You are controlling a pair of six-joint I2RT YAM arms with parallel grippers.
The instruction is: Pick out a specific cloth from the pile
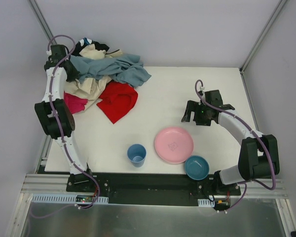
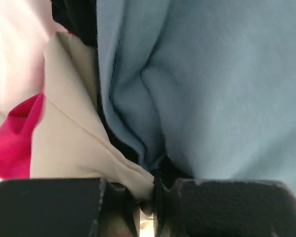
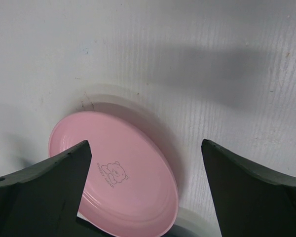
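The bright red fabric cloth (image 1: 117, 101) lies beyond the round pink plate (image 1: 173, 144), off toward the left arm's side. It sits at the plate-facing edge of the heap of mixed garments (image 1: 96, 66), the pile. Most of it is spread flat on the white worktop (image 1: 187, 89), and its far edge is tucked under the grey-blue garment.

It looks light, limp and creased, so it should drape and drag rather than lift as one piece, and it may tug the garments resting on it. The exposed corner nearest the plate looks like the safest place to pinch, well clear of the grey-blue garment (image 1: 113, 69).

The left end effector (image 1: 70, 70) is at the side of the pile farthest from the plate. Only the left wrist view shows it closely: its jaws are almost together and pressed into folds of grey-blue (image 2: 212, 98) and cream (image 2: 74, 143) cloth. I cannot tell whether either is actually pinched. A magenta-pink fold (image 2: 15, 143) shows there, but the red cloth does not clearly appear.

The right end effector (image 1: 192, 112) hovers just beyond the plate with its jaws spread wide and nothing held. Its wrist view adds the small bear print on the plate (image 3: 138, 158), while the overhead view alone shows the red cloth and the pile together
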